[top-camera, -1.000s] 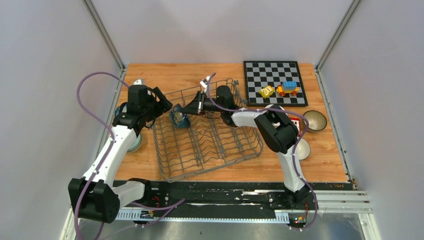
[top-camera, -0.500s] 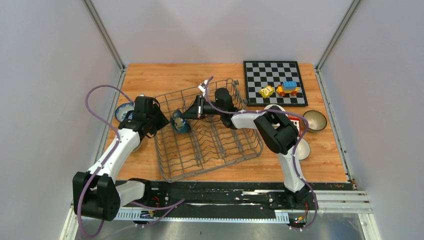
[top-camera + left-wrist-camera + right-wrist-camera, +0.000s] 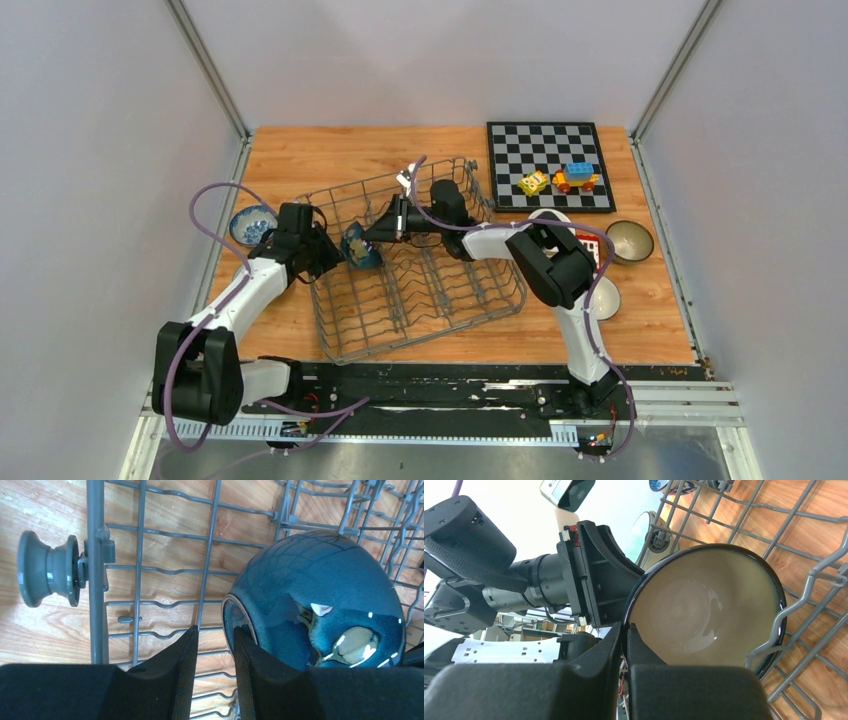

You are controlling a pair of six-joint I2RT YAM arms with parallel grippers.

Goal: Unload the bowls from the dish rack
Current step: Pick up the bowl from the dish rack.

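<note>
Left wrist view gives us the relation that matters. The teal bowl (image 3: 325, 595) stands on its edge inside the dish rack (image 3: 91, 630), at the left end of the rack. Its foot ring is turned toward the left gripper (image 3: 216, 630), and its hollow side faces away, toward the middle of the rack.

The left gripper reaches in over the left wall of the rack. Its jaws are narrow, with rack wire, the table and the near edge of the foot ring visible between them, but they hold nothing yet. The near edge of the foot ring lies in the gap, with one finger inside the ring. We judge that this gripper need only close to take hold.

On the other side, the right gripper (image 3: 625, 627) has its fingers pressed together at the rim of the bowl, and they appear to pinch it. The axis of the bowl runs roughly along the rack, from one gripper to the other.
</note>
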